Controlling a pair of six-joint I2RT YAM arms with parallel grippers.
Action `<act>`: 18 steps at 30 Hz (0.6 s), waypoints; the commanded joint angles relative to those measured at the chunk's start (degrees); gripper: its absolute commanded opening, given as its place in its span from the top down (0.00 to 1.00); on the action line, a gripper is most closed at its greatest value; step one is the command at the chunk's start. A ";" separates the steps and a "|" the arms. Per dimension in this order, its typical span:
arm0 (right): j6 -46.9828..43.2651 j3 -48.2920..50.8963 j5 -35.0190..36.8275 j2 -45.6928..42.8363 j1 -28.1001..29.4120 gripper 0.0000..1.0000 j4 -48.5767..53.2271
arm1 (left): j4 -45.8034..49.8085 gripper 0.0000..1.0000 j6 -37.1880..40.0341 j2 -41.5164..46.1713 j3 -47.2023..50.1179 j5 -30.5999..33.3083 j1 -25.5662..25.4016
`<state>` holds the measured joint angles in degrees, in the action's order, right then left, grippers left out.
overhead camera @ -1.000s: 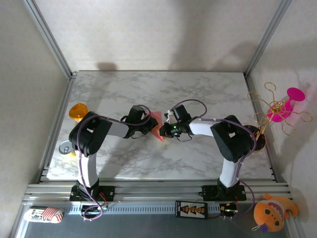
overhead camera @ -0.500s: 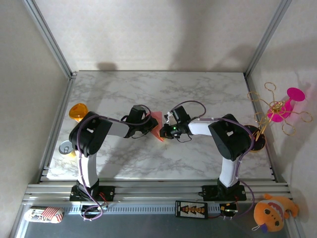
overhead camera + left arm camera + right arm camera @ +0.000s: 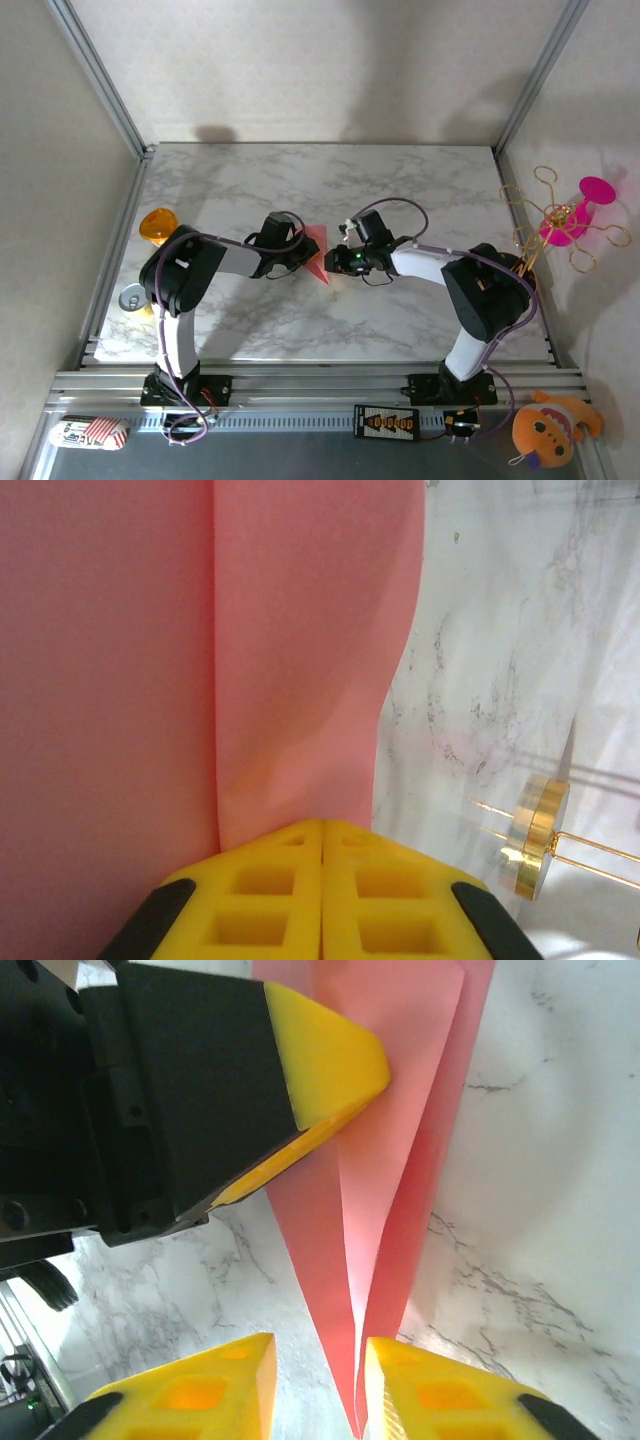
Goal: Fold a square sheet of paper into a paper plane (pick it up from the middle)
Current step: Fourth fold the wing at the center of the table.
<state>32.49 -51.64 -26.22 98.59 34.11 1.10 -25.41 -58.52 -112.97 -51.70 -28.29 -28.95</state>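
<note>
One paper plane (image 3: 420, 1080), one left gripper (image 3: 322, 842), one right gripper (image 3: 318, 1362)

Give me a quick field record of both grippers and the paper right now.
left gripper: shut, pressing down on the paper plane
right gripper: open, fingers apart on either side of the plane's pointed tip
paper plane: salmon-pink, folded to a slim point, layers creased lengthwise
location: middle of the marble table, between the two grippers
lifted or resting: cannot tell

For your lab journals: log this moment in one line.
left gripper: shut, pressing on paper | right gripper: open around paper tip
</note>
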 commanded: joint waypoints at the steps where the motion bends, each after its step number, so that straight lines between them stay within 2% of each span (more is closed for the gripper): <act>1: 1.47 1.29 1.88 0.60 -0.27 0.68 2.15 | 8.38 0.93 -0.06 -2.77 2.48 4.39 -0.41; 5: 1.72 0.87 -0.99 2.15 -0.18 0.69 1.21 | 7.79 0.92 -0.28 -2.67 2.75 4.21 -0.41; 9: 1.52 0.07 -4.47 3.62 -0.16 0.75 0.05 | 7.79 0.92 -0.33 -2.67 2.84 4.21 -0.41; 18: 1.26 -0.39 -6.32 5.43 -0.09 0.85 -0.53 | 7.81 0.92 -0.40 -2.60 2.92 4.21 -0.41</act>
<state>33.89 -50.98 -30.57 103.18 34.00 1.08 -25.82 -58.94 -112.97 -51.53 -28.29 -28.95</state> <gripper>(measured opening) 0.163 0.080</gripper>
